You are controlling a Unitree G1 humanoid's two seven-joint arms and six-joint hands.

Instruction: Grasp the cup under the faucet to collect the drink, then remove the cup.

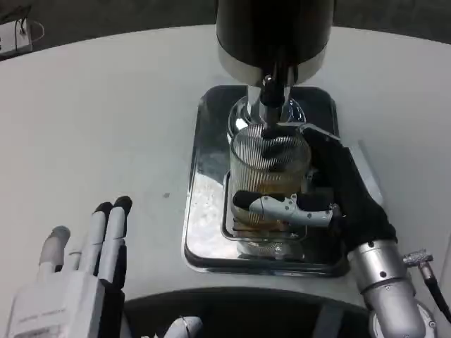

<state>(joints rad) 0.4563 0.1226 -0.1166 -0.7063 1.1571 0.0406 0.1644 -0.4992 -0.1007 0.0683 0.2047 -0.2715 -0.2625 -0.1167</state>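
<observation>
A ribbed clear glass cup (270, 176) is held upright above the steel drip tray (204, 232), directly below the black faucet (270, 95) of the dark dispenser (275, 35). Amber drink shows low inside the cup. My right hand (331, 193) wraps around the cup from the right, its thumb across the near side and its fingers hidden behind the glass. My left hand (84, 267) hovers above the white table at the lower left, fingers straight and together, holding nothing.
The drip tray has a raised rim and a recessed grate under the cup. The white table (106, 127) stretches wide to the left. A small white object with wires (17, 35) lies at the far left edge.
</observation>
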